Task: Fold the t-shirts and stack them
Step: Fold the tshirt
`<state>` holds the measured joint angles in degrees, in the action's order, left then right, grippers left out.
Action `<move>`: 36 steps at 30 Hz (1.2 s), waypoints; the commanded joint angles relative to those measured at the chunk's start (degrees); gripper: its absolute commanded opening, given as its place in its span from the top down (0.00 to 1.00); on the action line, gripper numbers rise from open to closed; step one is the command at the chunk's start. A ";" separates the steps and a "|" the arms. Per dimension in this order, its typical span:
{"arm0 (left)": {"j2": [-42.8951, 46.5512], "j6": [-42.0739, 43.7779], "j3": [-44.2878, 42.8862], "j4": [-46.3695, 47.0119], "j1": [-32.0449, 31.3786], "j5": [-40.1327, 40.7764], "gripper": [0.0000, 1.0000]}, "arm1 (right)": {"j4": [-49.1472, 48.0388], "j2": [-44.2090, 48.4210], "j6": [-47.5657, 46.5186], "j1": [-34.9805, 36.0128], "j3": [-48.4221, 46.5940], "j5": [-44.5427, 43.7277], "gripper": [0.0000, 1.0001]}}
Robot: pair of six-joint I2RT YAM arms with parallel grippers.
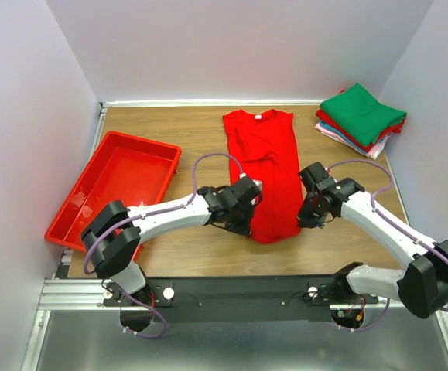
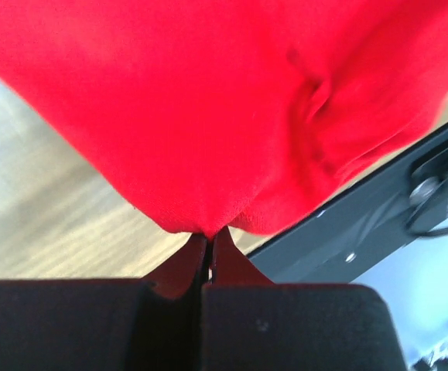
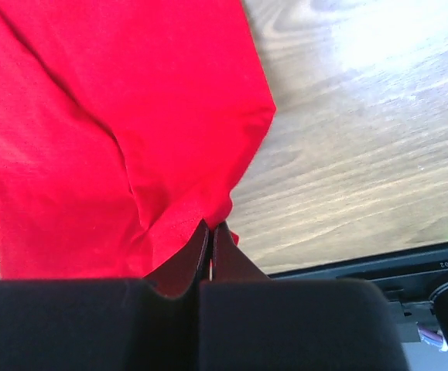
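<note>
A bright red t-shirt (image 1: 263, 166) lies lengthwise on the wooden table, sleeves folded in, its collar with a small white tag at the far end. My left gripper (image 1: 244, 222) is shut on the shirt's near left hem corner, and the cloth (image 2: 208, 116) bunches at its closed tips (image 2: 210, 234). Across the hem, my right gripper (image 1: 307, 219) is shut on the near right corner, with the hem (image 3: 131, 154) pinched at its tips (image 3: 210, 226). A stack of folded t-shirts (image 1: 360, 118), green on top, sits at the far right corner.
A red plastic tray (image 1: 115, 188) stands on the left of the table. The black mounting rail (image 1: 247, 290) runs along the near edge. White walls enclose the table on three sides.
</note>
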<state>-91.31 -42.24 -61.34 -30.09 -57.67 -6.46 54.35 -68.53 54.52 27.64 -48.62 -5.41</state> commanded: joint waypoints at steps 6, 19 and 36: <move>-1.77 3.04 -6.51 -1.56 7.12 4.44 1.00 | -0.29 -8.54 0.15 -0.39 -8.33 -8.02 0.99; -11.96 10.86 -15.20 -1.55 17.85 -0.48 1.00 | -3.37 -26.29 -0.38 -1.09 -24.23 -19.90 0.99; -29.10 18.77 -34.72 -6.56 26.91 -6.81 1.00 | -3.81 -45.63 -6.80 -6.72 -43.66 -18.85 0.99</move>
<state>-118.04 -26.24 -93.10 -33.95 -32.14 -11.07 50.11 -111.53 49.43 21.78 -89.43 -22.44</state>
